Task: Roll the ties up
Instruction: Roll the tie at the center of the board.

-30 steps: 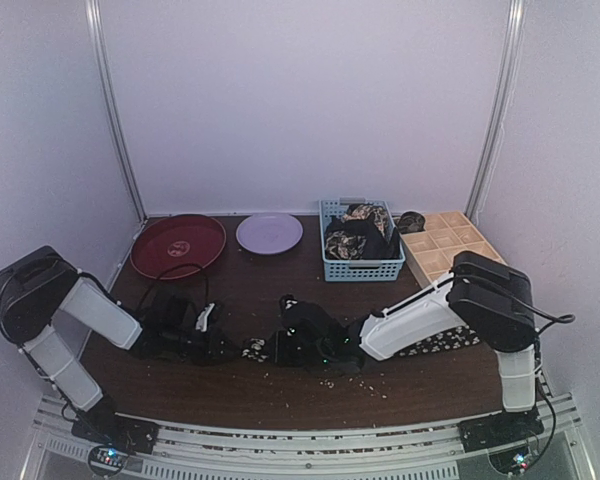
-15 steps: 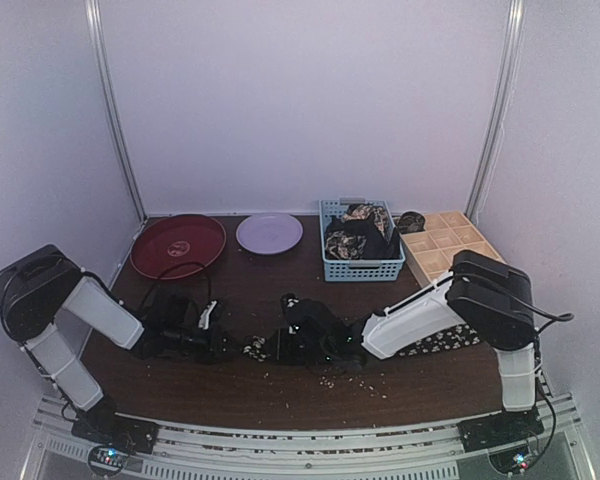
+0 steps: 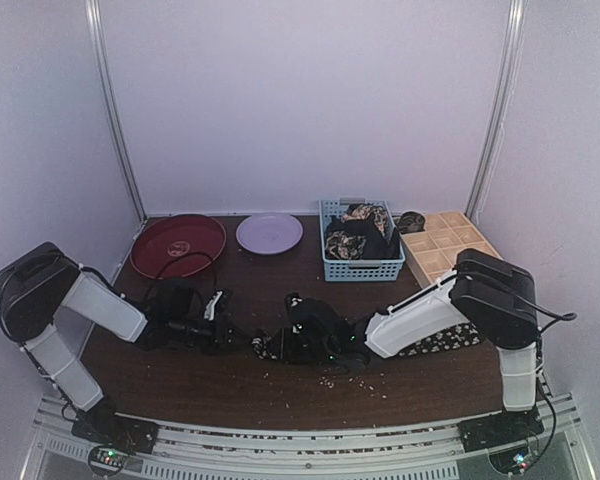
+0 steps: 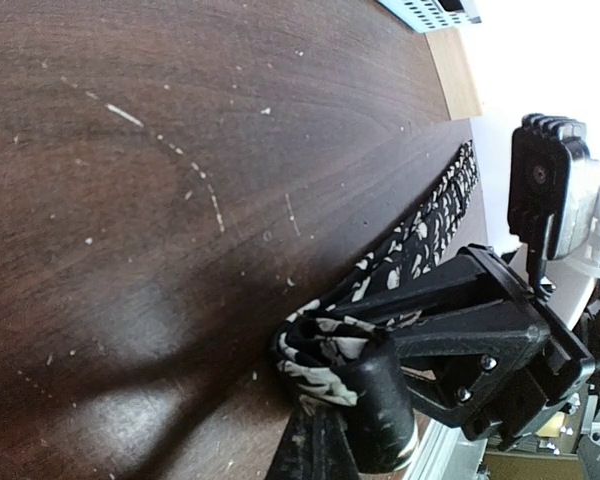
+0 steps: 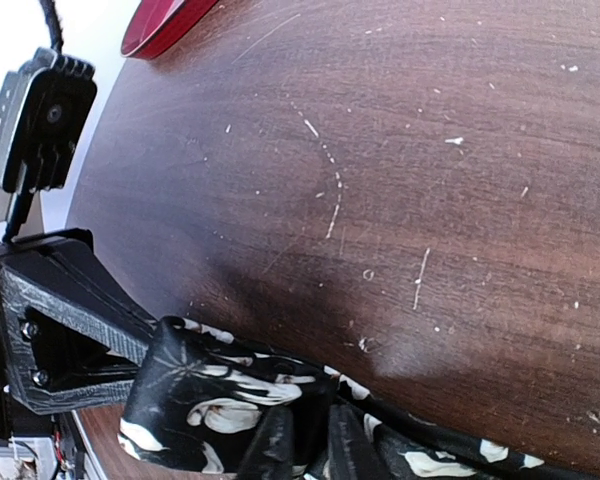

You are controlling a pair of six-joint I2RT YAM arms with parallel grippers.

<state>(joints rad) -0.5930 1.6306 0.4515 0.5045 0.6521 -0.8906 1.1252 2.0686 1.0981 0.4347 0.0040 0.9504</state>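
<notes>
The counter (image 3: 280, 290) carried the tie (image 3: 442, 340) flat along its near edge, running from the middle out toward the right edge. To roll it well, the loose length probably needed to lie straight and lightly taut, with each turn landing squarely on the one before so the rolled end (image 4: 315, 350) did not cone or slacken. One gripper should hold while the other re-gripped.

The left arm (image 3: 100, 305) reached low from the near left corner. The right arm (image 3: 420, 315) stretched low from the near right corner, above the tie. The left gripper (image 3: 248, 340) and right gripper (image 3: 267, 347) met nose to nose at mid-counter. Each appeared clenched on the tie's rolled end, the left fingers (image 4: 380, 410) beside the coil and the right fingers (image 5: 272, 440) buried in fabric.
</notes>
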